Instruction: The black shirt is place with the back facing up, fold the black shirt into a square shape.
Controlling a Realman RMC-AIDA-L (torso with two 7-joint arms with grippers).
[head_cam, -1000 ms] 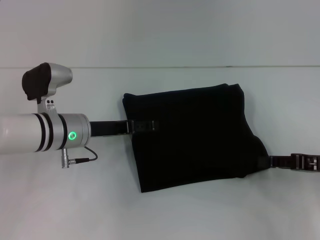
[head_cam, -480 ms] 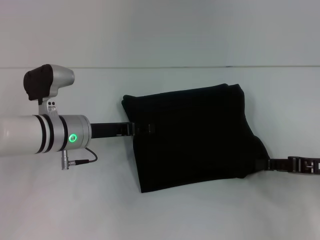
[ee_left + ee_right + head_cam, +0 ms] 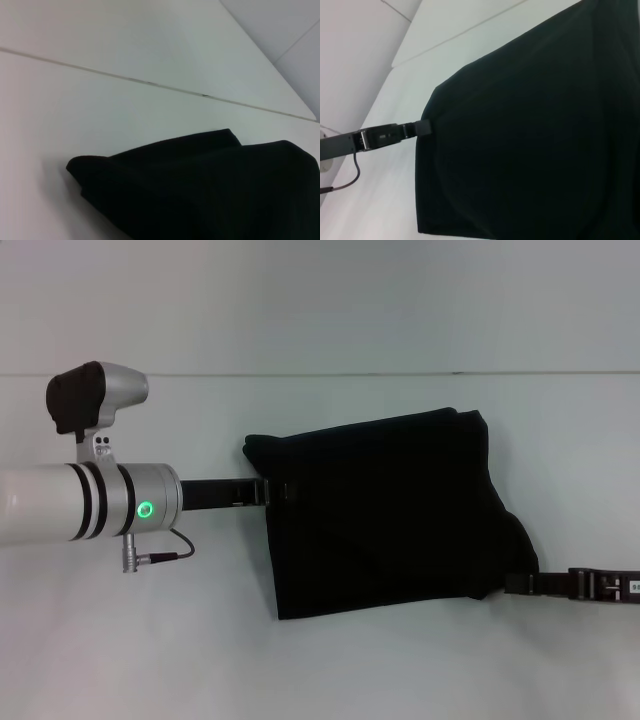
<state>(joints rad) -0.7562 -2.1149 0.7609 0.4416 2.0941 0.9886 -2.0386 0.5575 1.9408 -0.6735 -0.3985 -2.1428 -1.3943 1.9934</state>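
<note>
Since a second ago the right gripper [image 3: 520, 584] has lowered slightly at the shirt's near right corner. The left gripper [image 3: 272, 492] meets the black shirt [image 3: 385, 515], folded mid-table [image 3: 120, 640]; I cannot tell either gripper's state. Smooth the corner evenly for square edges.
</note>
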